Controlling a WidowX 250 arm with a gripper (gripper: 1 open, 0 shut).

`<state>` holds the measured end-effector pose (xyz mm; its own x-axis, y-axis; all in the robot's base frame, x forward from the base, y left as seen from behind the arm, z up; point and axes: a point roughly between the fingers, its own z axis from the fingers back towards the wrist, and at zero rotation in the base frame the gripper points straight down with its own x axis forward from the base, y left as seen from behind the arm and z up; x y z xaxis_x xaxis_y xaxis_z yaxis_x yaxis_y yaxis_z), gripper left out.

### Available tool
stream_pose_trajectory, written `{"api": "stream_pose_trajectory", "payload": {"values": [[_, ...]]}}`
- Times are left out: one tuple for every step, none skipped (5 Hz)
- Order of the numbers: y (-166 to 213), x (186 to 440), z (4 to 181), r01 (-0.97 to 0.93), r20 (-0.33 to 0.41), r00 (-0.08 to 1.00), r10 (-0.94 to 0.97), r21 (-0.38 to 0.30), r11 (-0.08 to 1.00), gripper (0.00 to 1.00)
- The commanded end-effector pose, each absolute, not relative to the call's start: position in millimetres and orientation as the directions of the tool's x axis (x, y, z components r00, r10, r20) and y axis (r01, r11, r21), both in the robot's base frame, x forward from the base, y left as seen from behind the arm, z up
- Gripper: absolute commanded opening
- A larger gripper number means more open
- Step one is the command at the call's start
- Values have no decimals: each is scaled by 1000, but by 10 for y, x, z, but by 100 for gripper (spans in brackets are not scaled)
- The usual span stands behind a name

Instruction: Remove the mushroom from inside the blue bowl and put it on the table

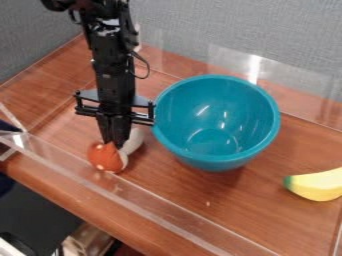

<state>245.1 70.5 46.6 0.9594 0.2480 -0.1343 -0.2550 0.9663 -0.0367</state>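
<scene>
So closest to the camera there's the clear acrylic wall (147, 215) running along the front edge of the table (60, 85), and just behind it, right below the tool (118, 138), sits the mushroom (107, 157). It's lying on its side on the wood, red-orange cap toward the front-left and the cream stem poking back up toward the tool's tips. The tool points straight down and its fingers are pinched together into a narrow point; it looks like it's touching or just over the stem end, but I honestly can't tell whether it's actually clamped on anything. So the mushroom is out of the bowl and down on the table. Right beside the tool, on the right, is the blue bowl (218, 125), upright, nothing inside it. Farther off to the right near the frame edge there's a yellow banana toy (317, 184). Behind the tool the black arm (104, 50) rises up toward the back-left corner.
</scene>
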Motion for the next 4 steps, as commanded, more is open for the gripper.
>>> {"api": "stream_pose_trajectory", "payload": {"values": [[670, 2543, 670, -245, -75, 967, 242, -28, 969, 0], [652, 2578, 722, -248, -72, 967, 246, -24, 968, 0], [614, 2623, 770, -252, -69, 966, 249, -32, 967, 0], [600, 2650, 808, -257, -65, 965, 255, -31, 966, 0]]}}
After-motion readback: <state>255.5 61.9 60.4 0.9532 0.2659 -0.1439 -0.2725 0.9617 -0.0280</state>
